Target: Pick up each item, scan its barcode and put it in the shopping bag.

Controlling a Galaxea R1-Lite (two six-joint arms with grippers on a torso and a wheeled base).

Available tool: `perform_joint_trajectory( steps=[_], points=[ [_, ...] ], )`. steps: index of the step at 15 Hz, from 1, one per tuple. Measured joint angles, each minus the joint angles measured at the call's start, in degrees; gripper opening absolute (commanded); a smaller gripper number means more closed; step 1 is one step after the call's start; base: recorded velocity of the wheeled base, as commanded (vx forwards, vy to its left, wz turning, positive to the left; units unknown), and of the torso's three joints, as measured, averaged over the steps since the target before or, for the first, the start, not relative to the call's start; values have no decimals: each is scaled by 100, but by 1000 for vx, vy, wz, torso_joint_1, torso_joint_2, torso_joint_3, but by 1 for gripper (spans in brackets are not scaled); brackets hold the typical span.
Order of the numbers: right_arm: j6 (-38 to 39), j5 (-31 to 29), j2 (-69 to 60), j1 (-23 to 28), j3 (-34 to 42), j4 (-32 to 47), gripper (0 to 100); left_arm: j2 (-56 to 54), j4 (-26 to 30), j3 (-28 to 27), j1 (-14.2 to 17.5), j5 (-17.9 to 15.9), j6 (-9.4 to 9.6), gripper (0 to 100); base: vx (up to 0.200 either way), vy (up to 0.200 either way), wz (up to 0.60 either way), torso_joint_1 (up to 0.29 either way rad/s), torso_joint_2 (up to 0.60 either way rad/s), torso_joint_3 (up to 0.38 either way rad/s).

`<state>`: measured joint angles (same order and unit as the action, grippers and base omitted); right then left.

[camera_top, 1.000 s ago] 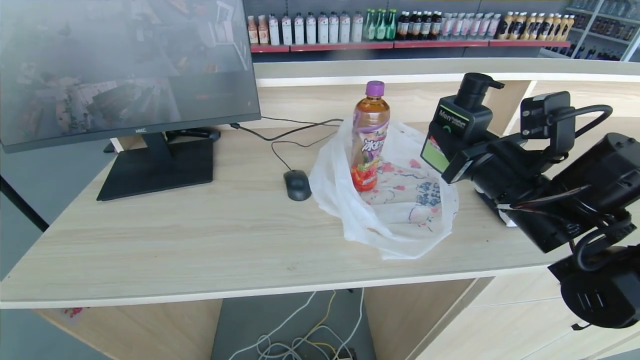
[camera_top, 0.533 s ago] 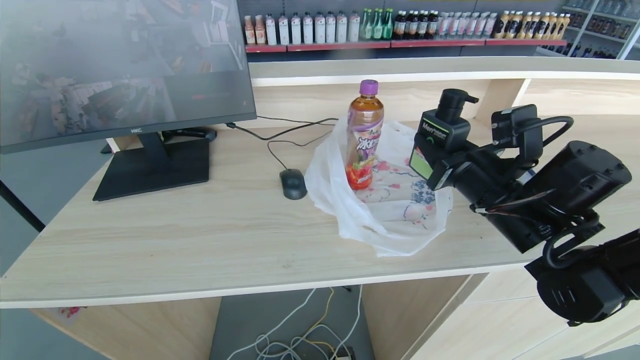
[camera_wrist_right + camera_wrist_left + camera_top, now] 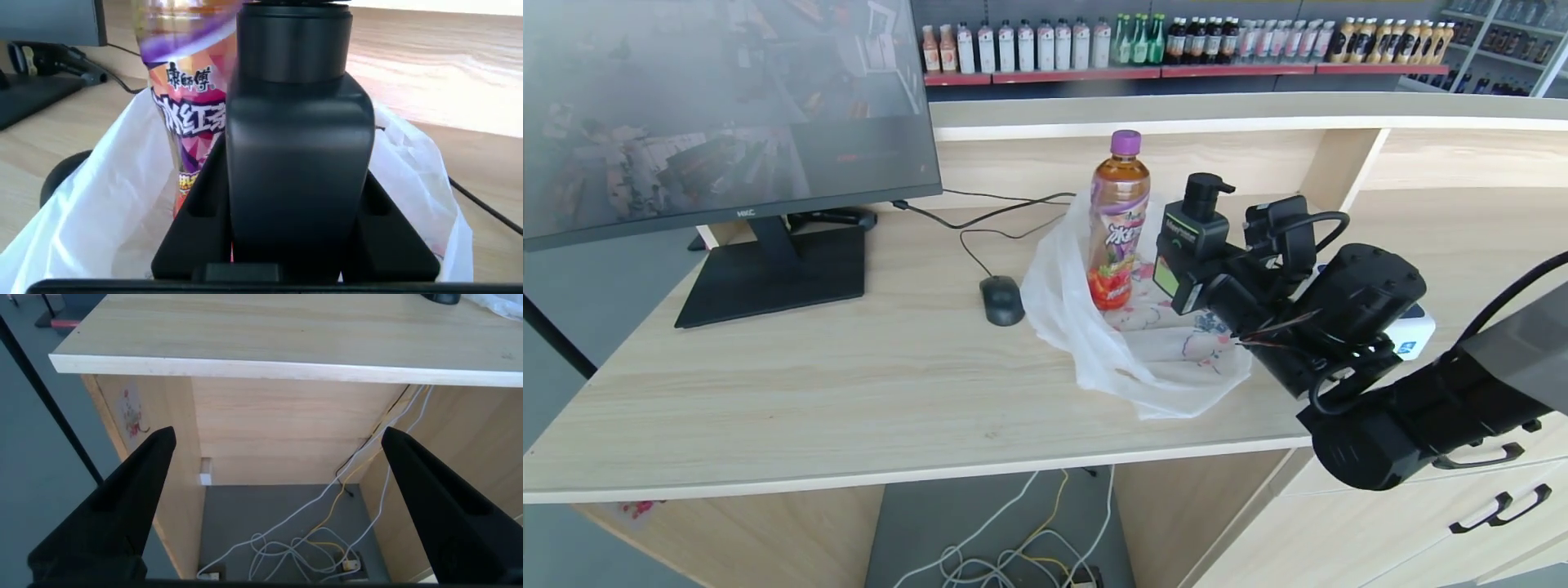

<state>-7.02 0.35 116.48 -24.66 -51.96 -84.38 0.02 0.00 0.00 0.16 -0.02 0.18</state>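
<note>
My right gripper (image 3: 1205,286) is shut on a black pump bottle (image 3: 1186,237) with a green label, held upright over the right side of the white shopping bag (image 3: 1143,359). In the right wrist view the pump bottle (image 3: 294,122) stands between the right gripper's (image 3: 294,241) fingers, just above the bag (image 3: 90,212). A tea bottle (image 3: 1120,220) with a purple cap stands upright in the bag, close on the pump bottle's left; its label (image 3: 184,122) faces the wrist camera. My left gripper (image 3: 278,506) is open in front of the counter.
A monitor (image 3: 719,106) on a black stand occupies the counter's back left, and a black mouse (image 3: 1001,300) with its cable lies just left of the bag. A small white box (image 3: 1411,331) sits right of my right arm. Loose cables (image 3: 294,539) lie under the counter.
My right arm has carried the pump bottle left and down, from high beside the bag to over it next to the tea bottle. The head camera shifted slightly.
</note>
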Motion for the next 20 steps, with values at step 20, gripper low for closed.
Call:
perform_joint_trajectory(
  steps=[20],
  points=[
    [54,-17,544,418,52,-17,0,0,0,0,0,0,-2,100,0,0,0,0,0,0]
  ],
)
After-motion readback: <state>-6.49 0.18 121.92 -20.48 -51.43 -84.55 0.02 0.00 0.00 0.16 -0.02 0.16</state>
